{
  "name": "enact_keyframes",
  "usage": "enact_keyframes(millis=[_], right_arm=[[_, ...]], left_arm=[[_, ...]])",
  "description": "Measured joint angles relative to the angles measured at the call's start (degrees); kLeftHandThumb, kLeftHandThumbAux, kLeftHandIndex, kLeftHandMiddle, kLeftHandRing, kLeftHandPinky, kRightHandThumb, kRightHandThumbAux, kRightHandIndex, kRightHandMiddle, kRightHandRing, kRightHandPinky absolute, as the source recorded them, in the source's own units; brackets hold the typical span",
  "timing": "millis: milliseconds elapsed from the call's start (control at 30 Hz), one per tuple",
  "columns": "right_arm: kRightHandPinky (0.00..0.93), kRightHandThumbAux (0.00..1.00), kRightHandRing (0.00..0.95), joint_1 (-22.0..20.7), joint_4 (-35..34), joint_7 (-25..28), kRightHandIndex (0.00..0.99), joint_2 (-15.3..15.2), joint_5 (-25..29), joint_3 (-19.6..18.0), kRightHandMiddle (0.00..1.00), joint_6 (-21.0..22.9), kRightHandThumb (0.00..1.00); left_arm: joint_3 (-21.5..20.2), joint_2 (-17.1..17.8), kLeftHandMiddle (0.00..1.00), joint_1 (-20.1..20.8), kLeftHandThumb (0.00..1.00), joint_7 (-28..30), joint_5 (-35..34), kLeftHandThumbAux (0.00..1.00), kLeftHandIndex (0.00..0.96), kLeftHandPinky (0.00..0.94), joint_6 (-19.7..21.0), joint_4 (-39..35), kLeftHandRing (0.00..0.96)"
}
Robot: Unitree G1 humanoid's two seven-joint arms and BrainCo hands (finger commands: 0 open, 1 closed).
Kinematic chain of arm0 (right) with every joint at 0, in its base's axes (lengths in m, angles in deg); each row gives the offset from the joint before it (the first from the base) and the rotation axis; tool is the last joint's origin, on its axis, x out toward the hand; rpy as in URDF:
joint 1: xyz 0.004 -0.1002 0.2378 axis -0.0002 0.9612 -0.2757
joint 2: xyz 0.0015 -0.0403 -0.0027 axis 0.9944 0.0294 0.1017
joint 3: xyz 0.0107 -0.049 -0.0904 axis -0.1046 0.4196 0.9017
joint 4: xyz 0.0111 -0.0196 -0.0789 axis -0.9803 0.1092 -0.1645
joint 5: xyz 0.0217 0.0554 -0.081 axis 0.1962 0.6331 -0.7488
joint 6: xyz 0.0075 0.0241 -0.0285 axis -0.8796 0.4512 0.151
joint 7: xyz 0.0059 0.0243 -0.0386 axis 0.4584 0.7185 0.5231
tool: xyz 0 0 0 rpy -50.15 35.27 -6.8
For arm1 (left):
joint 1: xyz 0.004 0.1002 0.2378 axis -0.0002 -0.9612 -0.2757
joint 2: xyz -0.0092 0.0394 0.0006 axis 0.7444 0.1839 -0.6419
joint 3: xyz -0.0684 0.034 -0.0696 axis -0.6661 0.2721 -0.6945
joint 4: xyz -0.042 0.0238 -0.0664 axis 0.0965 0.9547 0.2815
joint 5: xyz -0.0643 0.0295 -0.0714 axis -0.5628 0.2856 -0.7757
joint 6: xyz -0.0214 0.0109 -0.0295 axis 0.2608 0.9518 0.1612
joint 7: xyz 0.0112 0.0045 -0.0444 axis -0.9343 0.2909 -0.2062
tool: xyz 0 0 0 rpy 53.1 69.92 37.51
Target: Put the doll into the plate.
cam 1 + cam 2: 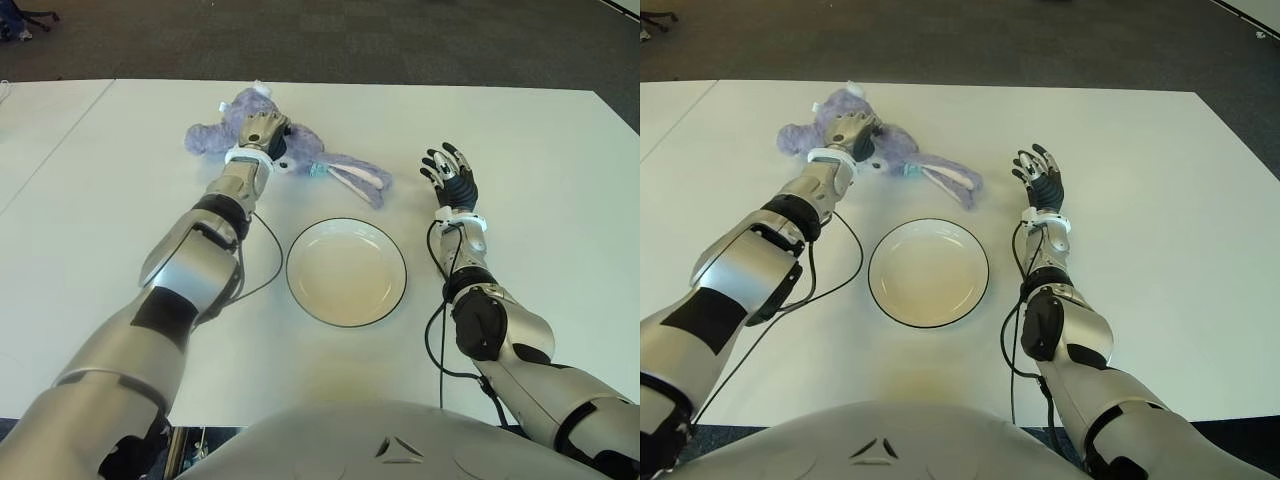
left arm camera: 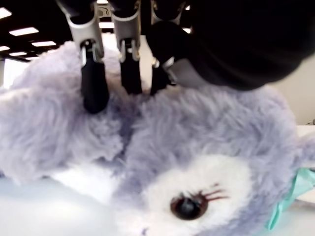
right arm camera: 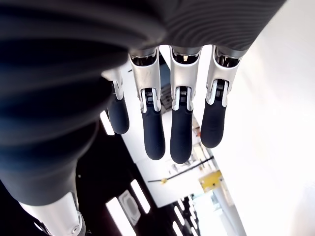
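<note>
A purple plush doll [image 1: 207, 136] with long white-lined ears [image 1: 358, 177] lies on the white table behind the plate. My left hand [image 1: 263, 130] is on top of its middle. In the left wrist view the fingertips [image 2: 94, 91] are sunk into the doll's fur [image 2: 216, 132], above its white face patch and dark eye. The white plate [image 1: 346, 272] with a dark rim sits empty in front of the doll, near the table's centre. My right hand [image 1: 450, 176] shows to the right of the plate, holding nothing, its fingers [image 3: 181, 132] half curled.
The white table [image 1: 530, 130] stretches wide on both sides, with dark carpet [image 1: 400, 40] beyond its far edge. A black cable [image 1: 270, 262] loops from my left forearm onto the table left of the plate.
</note>
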Motion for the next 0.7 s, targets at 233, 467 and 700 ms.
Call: enact_keyframes(millis=[233,467,700], right_arm=[[0.306,0.766,0.349,0.0,0.0,0.0,0.224,0.1,0.0,0.0,0.342,0.0,0.157],[0.340,0.757,0.351,0.0,0.0,0.0,0.222,0.1,0.0,0.0,0.341,0.0,0.168],[0.327,0.742,0.345,0.0,-0.1,0.0,0.218,0.1,0.0,0.0,0.341,0.0,0.149]], left_arm=[[-0.2,0.2,0.501,-0.5,0.948,-1.1,0.0,0.653,0.377,0.782,0.0,0.0,0.534],[-0.4,0.2,0.500,-0.6,0.948,-1.5,-0.1,0.652,0.379,0.751,0.0,-0.1,0.532],[-0.4,0.3,0.501,-0.6,0.948,-1.5,-0.1,0.652,0.383,0.717,-0.2,-0.1,0.529]])
